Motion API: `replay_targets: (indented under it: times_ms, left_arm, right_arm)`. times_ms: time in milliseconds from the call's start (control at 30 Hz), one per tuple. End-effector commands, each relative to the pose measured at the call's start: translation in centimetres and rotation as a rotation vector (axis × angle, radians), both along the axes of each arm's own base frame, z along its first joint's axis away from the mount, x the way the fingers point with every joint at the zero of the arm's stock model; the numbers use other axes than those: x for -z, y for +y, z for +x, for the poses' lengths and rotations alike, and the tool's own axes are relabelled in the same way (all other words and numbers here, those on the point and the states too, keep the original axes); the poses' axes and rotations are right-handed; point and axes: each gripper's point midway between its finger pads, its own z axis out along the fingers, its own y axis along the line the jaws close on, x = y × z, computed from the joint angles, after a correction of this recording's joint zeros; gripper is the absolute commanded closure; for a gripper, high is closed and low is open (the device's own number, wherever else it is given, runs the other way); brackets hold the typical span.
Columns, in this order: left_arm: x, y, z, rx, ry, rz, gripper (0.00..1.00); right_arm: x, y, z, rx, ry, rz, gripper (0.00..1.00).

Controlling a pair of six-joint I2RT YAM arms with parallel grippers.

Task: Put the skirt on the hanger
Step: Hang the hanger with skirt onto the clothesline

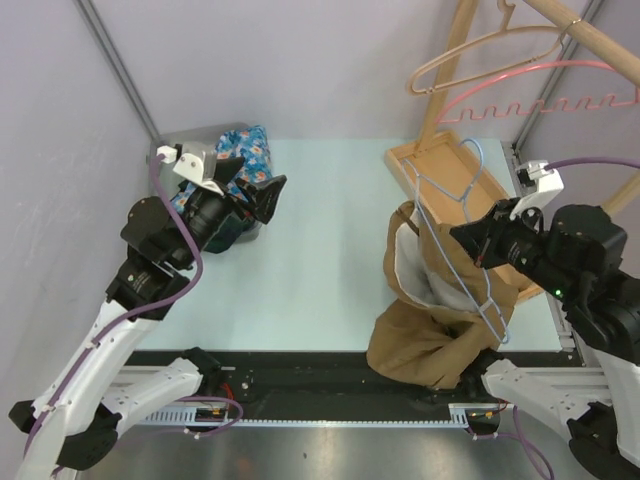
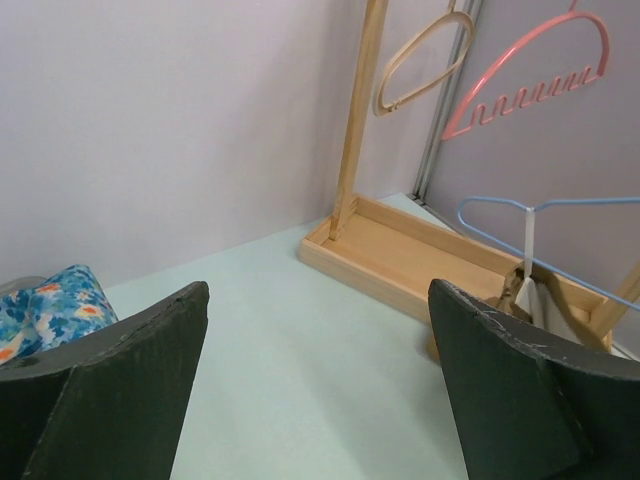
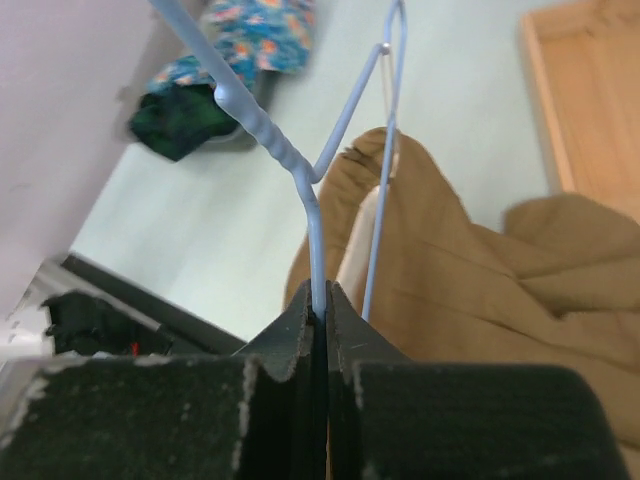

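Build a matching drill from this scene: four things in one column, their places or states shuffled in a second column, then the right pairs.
1. left gripper
2. right gripper
3. brown skirt
4. pink hanger

a. hanging from the wooden rack
b. open, holding nothing
c. shut on the blue hanger
d. hanging from the blue hanger

Pairs: 1-b, 2-c, 3-d, 4-a

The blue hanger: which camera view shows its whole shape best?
The top external view: the blue hanger shows nearly whole there, against the brown skirt. The right wrist view shows mainly its neck, pinched between the right fingers. The left wrist view shows only one end of it.
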Motion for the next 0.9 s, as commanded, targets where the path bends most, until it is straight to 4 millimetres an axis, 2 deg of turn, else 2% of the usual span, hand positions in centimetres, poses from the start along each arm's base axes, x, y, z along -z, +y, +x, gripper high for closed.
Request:
replay_targets:
  times_ms: [0, 167, 233, 267, 333, 400, 433, 533, 567, 633, 667, 700, 767, 867]
  left_arm:
    - [-0.2, -0.7, -0.2, 0.042, -0.010, -0.019, 0.06]
    - [0.2, -1.4, 0.0, 0.064, 0.008, -0.021, 0.06]
    - [0.3, -1.7, -0.2, 0.084, 0.007, -0.016, 0.06]
    - [0.4, -1.9, -0.2, 0.094, 0.002, -0.007, 0.06]
    - [0.3, -1.9, -0.3, 0.097, -0.006, -0.008, 0.06]
    - [0.2, -1.8, -0.3, 0.092, -0.015, -0.001, 0.06]
    - [0.3, -1.8, -0.3, 0.091, -0.015, 0.002, 0.06]
    - [0.1, -1.7, -0.3, 0.088, -0.021, 0.005, 0.06]
    - [0.1, -1.8, -0.3, 0.090, -0.021, 0.007, 0.06]
    - [0.0, -1.8, -0.3, 0.093, -0.024, 0.004, 0.06]
    - [0.0, -1.9, -0.2, 0.096, -0.022, 0.004, 0.06]
    - [-0.1, -2.0, -0.2, 0.101, -0.022, 0.006, 0.06]
    - [-0.3, -2.1, -0.2, 0.106, -0.022, 0.001, 0.06]
    - [-0.4, -2.4, 0.0, 0.111, -0.022, 0.001, 0.06]
  right_arm:
    - [-2.1, -4.3, 1.1, 0.313, -0.056, 0.186, 1.00]
    - [-2.6, -8.4, 2.0, 0.569, -0.096, 0.244, 1.00]
    - [-2.3, -9.3, 2.8, 0.645, -0.098, 0.205, 1.00]
    - [-2.0, -10.9, 3.1, 0.739, -0.104, 0.173, 1.00]
    - [-1.9, -11.3, 4.3, 0.801, -0.103, 0.122, 1.00]
    - [-2.9, -12.3, 5.0, 0.882, -0.128, 0.107, 1.00]
    - [-3.0, -12.5, 5.9, 0.930, -0.131, 0.071, 1.00]
    - [-5.3, -13.6, 6.9, 1.034, -0.195, 0.071, 1.00]
    - [-6.0, -13.5, 7.9, 1.059, -0.217, 0.058, 1.00]
    - [-7.7, -14.9, 8.0, 1.160, -0.257, 0.033, 1.00]
    - [-8.1, -14.9, 9.1, 1.198, -0.267, 0.023, 1.00]
    - [-9.0, -15.5, 8.9, 1.226, -0.283, 0.008, 1.00]
    - [-9.6, -16.6, 9.4, 1.299, -0.301, 0.009, 1.00]
    - [-10.2, -18.4, 9.0, 1.400, -0.331, 0.004, 1.00]
